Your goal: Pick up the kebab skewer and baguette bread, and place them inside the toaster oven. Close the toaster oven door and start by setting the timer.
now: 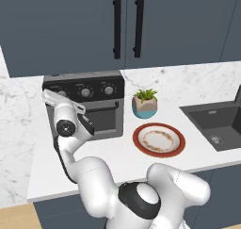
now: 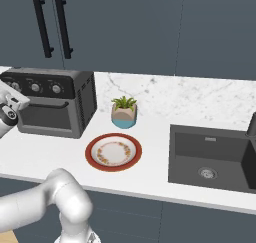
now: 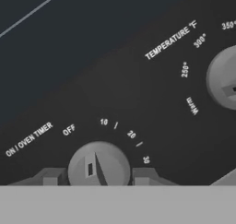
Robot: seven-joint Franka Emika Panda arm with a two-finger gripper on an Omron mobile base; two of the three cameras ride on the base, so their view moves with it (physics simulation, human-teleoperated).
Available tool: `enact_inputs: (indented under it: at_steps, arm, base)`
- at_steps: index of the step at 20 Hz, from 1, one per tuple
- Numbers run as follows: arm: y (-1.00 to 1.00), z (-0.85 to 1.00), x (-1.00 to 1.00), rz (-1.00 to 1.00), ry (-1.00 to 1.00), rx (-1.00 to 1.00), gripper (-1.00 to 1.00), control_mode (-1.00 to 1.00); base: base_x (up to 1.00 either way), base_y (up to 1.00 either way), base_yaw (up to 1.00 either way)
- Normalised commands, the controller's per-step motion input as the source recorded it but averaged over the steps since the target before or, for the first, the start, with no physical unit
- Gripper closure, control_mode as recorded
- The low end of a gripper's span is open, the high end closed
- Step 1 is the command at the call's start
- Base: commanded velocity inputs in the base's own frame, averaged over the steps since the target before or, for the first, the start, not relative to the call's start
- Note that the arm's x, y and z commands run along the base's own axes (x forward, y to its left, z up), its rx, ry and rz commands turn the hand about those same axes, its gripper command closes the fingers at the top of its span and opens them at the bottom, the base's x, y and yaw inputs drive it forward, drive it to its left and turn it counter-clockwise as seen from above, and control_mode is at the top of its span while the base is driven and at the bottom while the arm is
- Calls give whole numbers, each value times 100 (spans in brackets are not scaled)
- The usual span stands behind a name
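Observation:
The toaster oven stands at the back left of the counter, and the toaster oven door is closed. My gripper is at the left end of the oven's black knob panel, its hand right up against it. In the hand view the two fingertips sit tight against either side of the ON/OVEN TIMER knob, shut on it. The temperature knob lies to the right. The kebab skewer and the baguette bread are out of view.
A red-rimmed plate lies on the marble counter in front of a small potted plant. A dark sink is sunk in at the right. Dark cabinets with black handles hang above.

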Motion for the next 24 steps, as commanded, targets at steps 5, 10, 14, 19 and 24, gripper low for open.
enact_inputs:
  at_steps: [5,10,14,19,24]
  arm:
    - [-25,0,-7,15,-8,31,100,-100]
    - [-27,0,-4,26,-7,26,100,-100]
    - [-27,0,-6,31,-11,24,100,-100]
    - [-21,0,-6,35,-18,24,100,-100]
    - [-13,0,-10,20,-29,15,100,-100]
  base:
    - [0,0,0]
    - [0,0,0]
    - [0,0,0]
    - [0,0,0]
    - [0,0,0]
